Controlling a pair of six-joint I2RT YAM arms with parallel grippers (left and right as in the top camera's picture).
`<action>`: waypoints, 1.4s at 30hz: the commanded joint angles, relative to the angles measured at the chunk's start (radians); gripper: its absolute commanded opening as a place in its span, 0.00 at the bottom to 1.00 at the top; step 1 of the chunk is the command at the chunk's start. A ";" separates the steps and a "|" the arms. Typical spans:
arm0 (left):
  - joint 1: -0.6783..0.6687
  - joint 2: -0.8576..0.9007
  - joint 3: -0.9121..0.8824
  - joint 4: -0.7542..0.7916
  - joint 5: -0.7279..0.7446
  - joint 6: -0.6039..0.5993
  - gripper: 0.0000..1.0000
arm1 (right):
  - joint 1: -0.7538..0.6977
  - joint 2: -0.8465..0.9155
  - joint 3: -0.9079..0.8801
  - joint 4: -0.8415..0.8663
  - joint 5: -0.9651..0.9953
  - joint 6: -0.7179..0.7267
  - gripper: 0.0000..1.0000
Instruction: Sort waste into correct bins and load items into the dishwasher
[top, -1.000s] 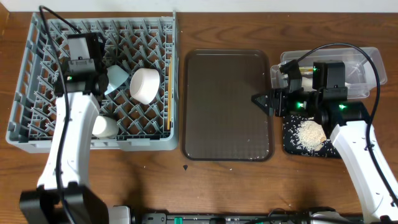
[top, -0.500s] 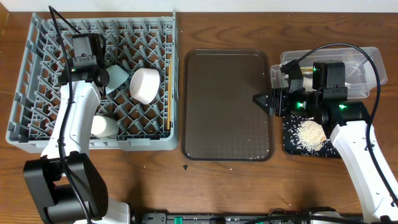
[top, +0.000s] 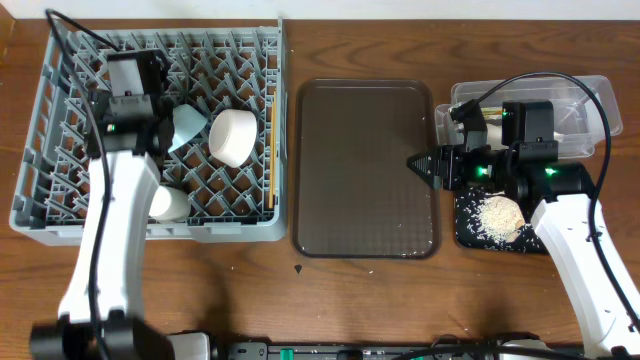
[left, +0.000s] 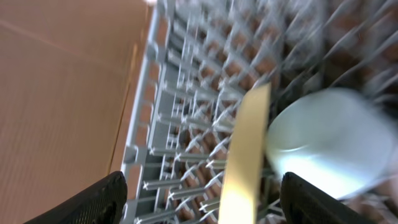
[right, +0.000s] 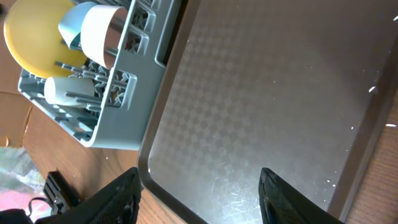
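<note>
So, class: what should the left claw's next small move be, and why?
Probably close the left claw on the plate: it is wide open, and the yellow plate stands on edge among the pegs, beside the blue bowl.

The left wrist view is smeared by motion. The dish rack's (left: 180, 118) pegs run together, and the light blue bowl (left: 329, 143) has no clear outline. The yellow plate (left: 245, 155) shows edge-on and is cut off by the lower edge, as are both spread fingers of the left tool (left: 204, 182).

From overhead, at the surface's far-left corner, the left arm hides that plate and tool and part of the small white cup (top: 175, 203). At the right edge, the right arm covers part of the clear tub (top: 595, 85) and black tray (top: 468, 232). The tub's contents are unreadable.

The right tool's (right: 199, 175) parted fingers run off the lower edge.
</note>
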 joint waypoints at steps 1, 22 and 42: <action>-0.065 -0.108 0.010 -0.026 0.092 -0.086 0.79 | -0.005 -0.019 0.006 0.000 -0.003 -0.011 0.58; -0.533 -0.321 0.009 -0.268 0.365 -0.344 0.90 | -0.004 -0.019 0.006 -0.034 0.056 -0.011 0.99; -0.533 -0.319 0.009 -0.269 0.365 -0.344 0.91 | -0.042 -0.274 0.004 -0.082 0.046 -0.332 0.99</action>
